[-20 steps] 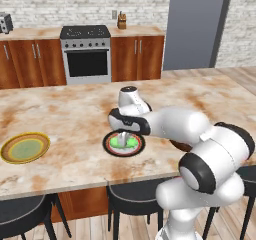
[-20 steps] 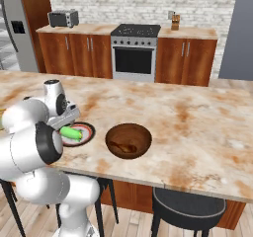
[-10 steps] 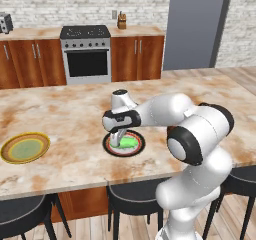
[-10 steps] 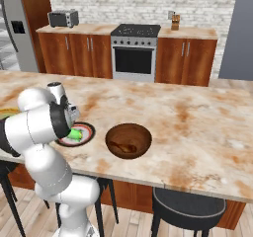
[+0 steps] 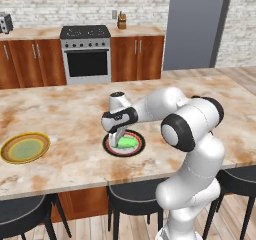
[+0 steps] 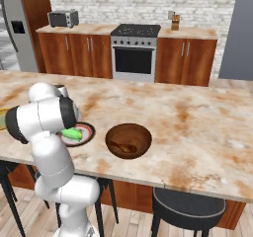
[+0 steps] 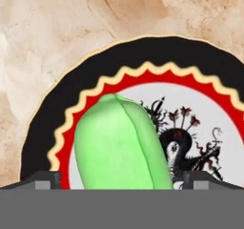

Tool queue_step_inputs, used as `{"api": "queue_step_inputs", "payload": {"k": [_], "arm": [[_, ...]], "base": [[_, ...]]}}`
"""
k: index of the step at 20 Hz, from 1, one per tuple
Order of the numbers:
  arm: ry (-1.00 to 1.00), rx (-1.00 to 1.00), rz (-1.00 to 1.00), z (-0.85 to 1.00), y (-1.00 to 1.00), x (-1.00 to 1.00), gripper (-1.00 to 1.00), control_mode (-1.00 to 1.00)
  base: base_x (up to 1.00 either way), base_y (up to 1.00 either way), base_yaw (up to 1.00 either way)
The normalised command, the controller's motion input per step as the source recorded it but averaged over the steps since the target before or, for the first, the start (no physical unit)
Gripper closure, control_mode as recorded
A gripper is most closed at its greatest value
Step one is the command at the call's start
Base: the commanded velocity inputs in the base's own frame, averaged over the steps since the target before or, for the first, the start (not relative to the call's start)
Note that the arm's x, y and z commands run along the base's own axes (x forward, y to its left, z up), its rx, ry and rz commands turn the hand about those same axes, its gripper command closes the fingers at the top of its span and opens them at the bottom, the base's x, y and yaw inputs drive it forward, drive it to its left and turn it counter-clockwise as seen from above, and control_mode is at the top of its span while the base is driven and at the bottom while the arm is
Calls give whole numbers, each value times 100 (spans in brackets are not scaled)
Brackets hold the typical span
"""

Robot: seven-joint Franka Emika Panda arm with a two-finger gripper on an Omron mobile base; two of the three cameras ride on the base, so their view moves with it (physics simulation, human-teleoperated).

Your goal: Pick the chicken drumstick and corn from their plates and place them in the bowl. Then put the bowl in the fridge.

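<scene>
Right now your corn (image 7: 121,144) lies on the black-rimmed plate (image 7: 143,56), on the plate's left half as the hand camera sees it, its rounded end pointing toward the red ring. The gripper (image 7: 121,180) hangs directly over it with its jaws spread wide: the two dark fingertips (image 7: 40,179) stand one on each side of the cob, and nothing is held. From the left base camera you see the gripper (image 5: 118,138) low over that plate (image 5: 124,144), with the corn (image 5: 127,142) just to its right. From the right base camera the corn (image 6: 72,133) shows at the edge of the arm, on the plate (image 6: 85,134). The brown bowl (image 6: 128,140) sits just right of the plate on the marble counter (image 6: 197,127), with the chicken drumstick (image 6: 122,147) lying inside it. The yellow-rimmed plate (image 5: 25,147) rests well to the left, near the counter's near edge. Far behind, you have the oven (image 5: 86,60) against the wall, and the fridge (image 6: 11,31) at the far left.
</scene>
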Motion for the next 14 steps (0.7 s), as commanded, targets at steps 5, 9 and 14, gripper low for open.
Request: {"api": "queue_step_inputs", "payload": {"k": [5,9,14], "arm": [[0,0,0,-19,0,-6,-100,-100],[1,0,0,-15,-8,-6,100,-100],[4,3,0,5,-13,-1,100,-100]], "base": [[0,0,0],[0,0,0],[0,0,0]]}}
